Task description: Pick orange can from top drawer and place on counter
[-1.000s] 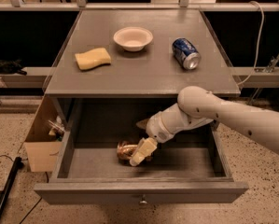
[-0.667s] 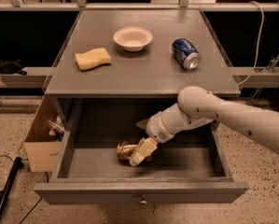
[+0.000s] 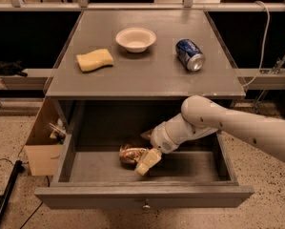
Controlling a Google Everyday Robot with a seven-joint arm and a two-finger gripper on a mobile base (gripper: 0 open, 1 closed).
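On the flat grey-painted wooden counter (image 3: 147, 78) lie a yellow sponge (image 3: 95, 60), a shallow white bowl (image 3: 136, 38) and a blue can with a silver end (image 3: 189, 55), which rests on its side. An open brown cardboard box (image 3: 39, 152) stands on the speckled floor just beside the cabinet's left side. The wide shallow grey-painted top drawer (image 3: 147, 195) is pulled out, its small round metal knob (image 3: 146, 205) at the front centre. The white robot arm (image 3: 228, 125) reaches in from the right under the counter's edge. The small shiny coppery orange can (image 3: 131, 154) lies on its side on the drawer floor, left of centre. The cream gripper (image 3: 146, 162) sits against the can's right end; it is spread wide, not pinching the can.
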